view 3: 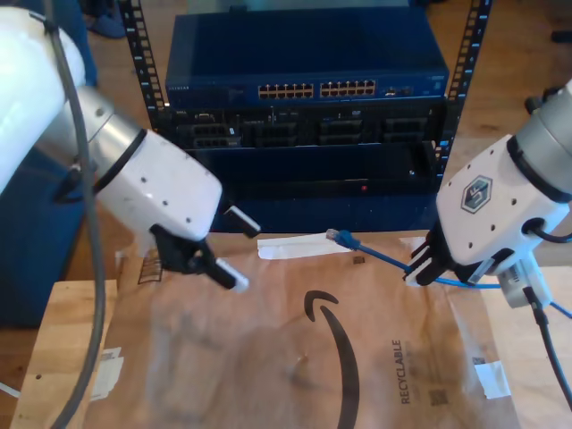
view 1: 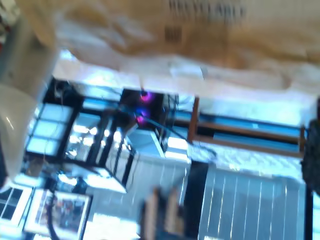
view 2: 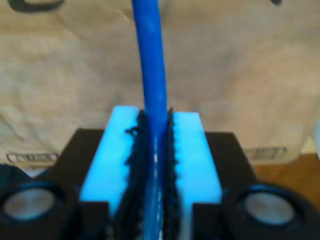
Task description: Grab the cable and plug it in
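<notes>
My second claw (view 2: pixel 156 150) grips the cable (view 2: pixel 152 75); my first claw is open and empty. Next: aim the plug (view 3: pixel 333 236) at the switch (view 3: pixel 304 63).

The exterior view is evenly and fairly brightly lit, with sharp focus across the brown paper (view 3: pixel 295 357) and the network switch (view 3: pixel 304 63). Soft shadows lie under both arms on the paper, and a mild sheen sits on the white arm housings. The first wrist view is blurred throughout, with a cold blue cast and blown-out white patches where windows (view 1: pixel 55 130) glare. The second wrist view is soft: the blue cable (view 2: pixel 150 65) and the claw pads (view 2: pixel 192 155) close to the lens are out of focus, the pads overexposed to pale cyan.
</notes>
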You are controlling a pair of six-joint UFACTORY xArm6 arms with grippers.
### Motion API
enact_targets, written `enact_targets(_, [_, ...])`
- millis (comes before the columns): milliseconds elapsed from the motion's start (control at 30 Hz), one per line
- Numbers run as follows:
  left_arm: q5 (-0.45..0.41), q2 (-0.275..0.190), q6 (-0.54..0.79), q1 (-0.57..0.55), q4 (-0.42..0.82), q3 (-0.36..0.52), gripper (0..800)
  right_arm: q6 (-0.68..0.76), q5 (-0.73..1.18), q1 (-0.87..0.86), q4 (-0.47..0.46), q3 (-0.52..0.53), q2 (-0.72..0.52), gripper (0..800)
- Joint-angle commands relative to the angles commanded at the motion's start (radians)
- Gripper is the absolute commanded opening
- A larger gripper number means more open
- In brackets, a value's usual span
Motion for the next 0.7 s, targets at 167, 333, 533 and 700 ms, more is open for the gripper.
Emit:
enact_targets(167, [0.031, 0.046, 0.003, 0.000, -0.086, -0.058, 800, 0.000, 0.020, -0.032, 0.060, -0.014, 0.000, 16])
enact_targets(333, [0.055, 0.055, 0.003, 0.000, -0.180, -0.095, 800, -0.002, 0.074, -0.121, 0.089, -0.072, 0.000, 20])
enact_targets(533, [0.055, 0.071, 0.026, 0.000, -0.262, -0.086, 800, -0.011, 0.081, -0.152, 0.147, -0.066, 0.006, 19])
enact_targets(700, [0.055, 0.075, 0.032, -0.003, -0.313, -0.087, 793, -0.012, 0.112, -0.147, 0.187, -0.066, 0.015, 19])
